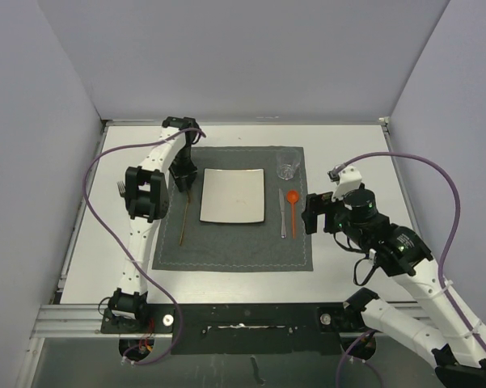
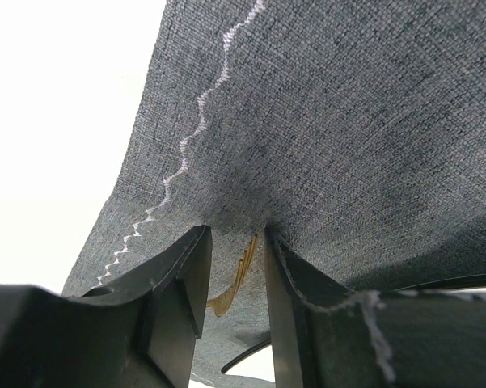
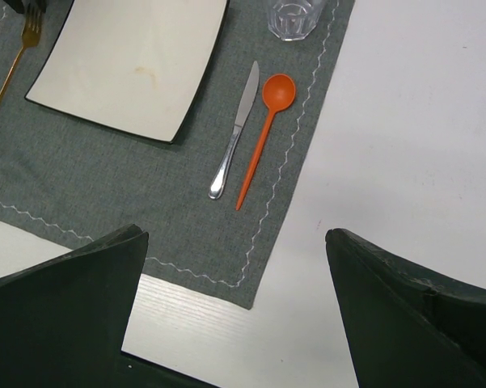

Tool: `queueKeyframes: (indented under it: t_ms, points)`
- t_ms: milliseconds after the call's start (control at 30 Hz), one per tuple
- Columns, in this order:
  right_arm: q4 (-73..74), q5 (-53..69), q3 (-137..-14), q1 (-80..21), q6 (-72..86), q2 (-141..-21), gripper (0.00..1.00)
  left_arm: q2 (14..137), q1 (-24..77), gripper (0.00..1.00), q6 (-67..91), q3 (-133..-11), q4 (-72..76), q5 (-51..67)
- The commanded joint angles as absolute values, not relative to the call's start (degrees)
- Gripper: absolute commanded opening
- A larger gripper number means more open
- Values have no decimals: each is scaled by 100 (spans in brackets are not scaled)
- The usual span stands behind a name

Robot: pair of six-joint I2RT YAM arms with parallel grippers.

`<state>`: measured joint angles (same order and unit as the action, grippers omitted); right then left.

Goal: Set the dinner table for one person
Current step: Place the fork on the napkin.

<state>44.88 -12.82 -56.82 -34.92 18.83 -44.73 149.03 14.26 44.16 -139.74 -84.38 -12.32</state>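
The dinner table [image 1: 340, 137] is the white top that fills the workspace beyond both arm bases. A dark grey placemat [image 1: 226, 242] lies at its middle. On the mat sits 1 square white plate [image 1: 233, 196], centred as the diner's main piece.

Right of the plate lie a steel knife [image 1: 282, 214] and an orange spoon [image 1: 292, 206], side by side and parallel. A clear glass [image 1: 288, 164] stands beyond them at the mat's far right corner. Left of the plate lies a gold fork [image 1: 184, 218], its handle running toward the near edge. This looks like the usual layout: fork left, knife and spoon right, drink above them.

The left gripper [image 1: 183, 186] is low over the fork's far end. In its wrist view the 2 fingers [image 2: 182, 283] stand a narrow gap apart. The tines show between them with mat visible on either side, so the jaws look parted, not pinching. The right gripper [image 3: 234, 234] hangs spread wide and holds nothing, off the mat's right edge, probably parked clear.

The left gripper covers the fork's head from above. The wrist view shows only a sliver of tines. Whether they rest flat on the mat I cannot tell.
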Motion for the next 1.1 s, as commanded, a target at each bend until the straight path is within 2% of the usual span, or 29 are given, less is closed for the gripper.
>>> queueKeyframes:
  t_ms: [0, 233, 433, 467, 533, 633, 833, 1067]
  points:
    - [4375, -1231, -5757, -3502, 1939, -4359, 98, 14188, 1488, 32, 4433, -13947, -8343, -1507]
    - [4368, -1082, -5753, -3508, 2003, -4273, 98, 13663, 1494, 43, 4485, -13552, -8448, -1956]
    - [4375, -1013, -5726, -3509, 2051, -4168, 98, 13212, 1494, 45, 4509, -13125, -8311, -2062]
    - [4377, -995, -5722, -3515, 2048, -4153, 98, 13157, 1494, 43, 4495, -13039, -8301, -2051]
    - [4389, -985, -5723, -3513, 2061, -4123, 98, 13069, 1490, 31, 4463, -12804, -8246, -2008]
    - [4407, -961, -5722, -3513, 2075, -4084, 98, 13047, 1428, 0, 4439, -12309, -8111, -1858]
    - [4526, -960, -5759, -3512, 2083, -4003, 98, 12955, 1336, 0, 4474, -11468, -7579, -1601]
    - [4570, -995, -5789, -3508, 2053, -3977, 98, 13135, 1338, 0, 4504, -11197, -7501, -1591]
